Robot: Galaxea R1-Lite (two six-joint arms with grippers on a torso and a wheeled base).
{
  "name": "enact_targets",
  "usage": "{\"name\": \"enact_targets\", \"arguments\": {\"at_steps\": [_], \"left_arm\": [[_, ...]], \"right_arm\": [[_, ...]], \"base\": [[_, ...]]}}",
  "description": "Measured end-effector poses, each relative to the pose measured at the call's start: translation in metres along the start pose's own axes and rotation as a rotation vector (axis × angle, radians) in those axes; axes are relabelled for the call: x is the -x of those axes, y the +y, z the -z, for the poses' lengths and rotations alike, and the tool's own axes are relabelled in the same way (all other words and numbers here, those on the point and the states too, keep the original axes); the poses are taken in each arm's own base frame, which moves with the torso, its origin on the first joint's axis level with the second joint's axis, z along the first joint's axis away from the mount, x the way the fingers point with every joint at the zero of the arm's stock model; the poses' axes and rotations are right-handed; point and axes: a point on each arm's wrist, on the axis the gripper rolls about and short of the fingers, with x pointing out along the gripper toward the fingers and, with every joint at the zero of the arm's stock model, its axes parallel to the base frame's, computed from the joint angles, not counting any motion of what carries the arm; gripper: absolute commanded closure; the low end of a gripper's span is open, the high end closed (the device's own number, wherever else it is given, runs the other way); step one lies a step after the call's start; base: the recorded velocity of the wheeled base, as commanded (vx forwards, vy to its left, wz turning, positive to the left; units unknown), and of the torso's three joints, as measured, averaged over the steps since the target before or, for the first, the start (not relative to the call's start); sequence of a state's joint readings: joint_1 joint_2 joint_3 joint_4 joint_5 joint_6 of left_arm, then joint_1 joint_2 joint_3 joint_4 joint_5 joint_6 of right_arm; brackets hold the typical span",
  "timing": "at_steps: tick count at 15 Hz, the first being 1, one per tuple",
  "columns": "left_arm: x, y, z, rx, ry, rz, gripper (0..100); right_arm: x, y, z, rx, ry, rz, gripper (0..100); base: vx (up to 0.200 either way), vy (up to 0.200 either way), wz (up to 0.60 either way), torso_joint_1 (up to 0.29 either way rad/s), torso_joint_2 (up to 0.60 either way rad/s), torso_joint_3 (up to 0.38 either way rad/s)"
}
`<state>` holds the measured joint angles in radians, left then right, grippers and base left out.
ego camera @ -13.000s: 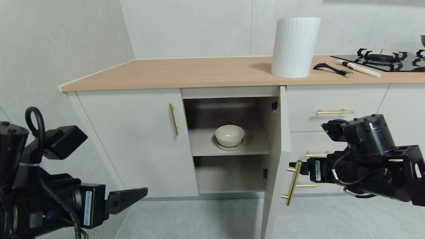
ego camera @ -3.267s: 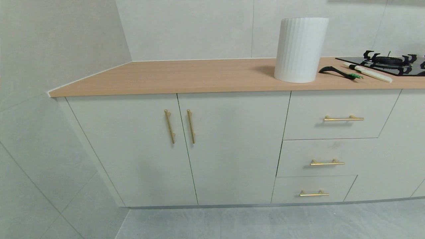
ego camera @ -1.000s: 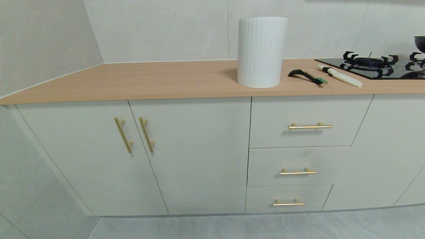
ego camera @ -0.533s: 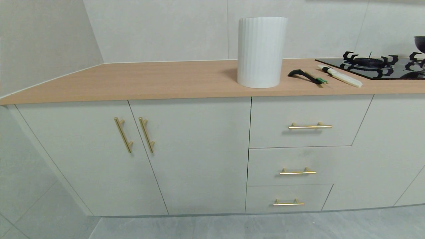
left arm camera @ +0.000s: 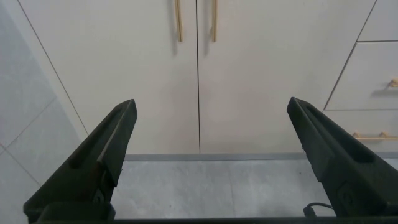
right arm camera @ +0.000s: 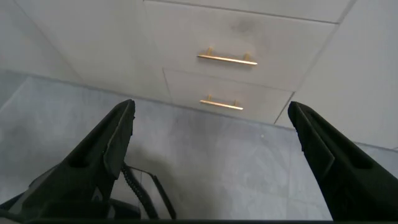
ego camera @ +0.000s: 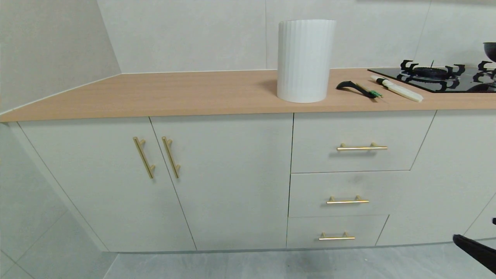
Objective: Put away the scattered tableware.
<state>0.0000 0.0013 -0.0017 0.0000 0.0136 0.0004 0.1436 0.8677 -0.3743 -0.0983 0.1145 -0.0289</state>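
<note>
On the wooden counter (ego camera: 174,93) lie a black ladle (ego camera: 353,86), green-tipped chopsticks (ego camera: 371,92) and a long white utensil (ego camera: 399,89), beside a tall white ribbed container (ego camera: 305,60). My left gripper (left arm camera: 211,115) hangs open and empty low in front of the shut double cabinet doors (left arm camera: 199,74). My right gripper (right arm camera: 211,118) is open and empty above the floor, facing the lower drawers (right arm camera: 227,59). One of its dark fingertips (ego camera: 471,246) shows at the head view's lower right corner.
Both cabinet doors (ego camera: 193,174) and the three drawers (ego camera: 360,147) with gold handles are shut. A black gas hob (ego camera: 438,75) sits at the counter's right end. Grey tiled floor (ego camera: 232,265) lies open below.
The cabinet door that stood open on a bowl 13 s ago is shut, and the camera has shifted right. In the last half second my right gripper's fingertip entered at lower right.
</note>
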Motion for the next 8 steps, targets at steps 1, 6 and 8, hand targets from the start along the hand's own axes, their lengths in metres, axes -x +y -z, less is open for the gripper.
{"name": "enact_targets", "arguments": {"at_steps": [1,6,8], "left_arm": [[0.0,0.0,0.0,0.0,0.0,0.0,0],[0.0,0.0,0.0,0.0,0.0,0.0,0],[0.0,0.0,0.0,0.0,0.0,0.0,0]], "right_arm": [[-0.019,-0.002,-0.01,-0.001,0.032,-0.006,0],[-0.111,-0.012,-0.028,-0.009,0.112,-0.012,0],[-0.145,-0.017,-0.023,-0.015,0.138,-0.007,0]], "base": [[0.0,0.0,0.0,0.0,0.0,0.0],[0.0,0.0,0.0,0.0,0.0,0.0],[0.0,0.0,0.0,0.0,0.0,0.0]]}}
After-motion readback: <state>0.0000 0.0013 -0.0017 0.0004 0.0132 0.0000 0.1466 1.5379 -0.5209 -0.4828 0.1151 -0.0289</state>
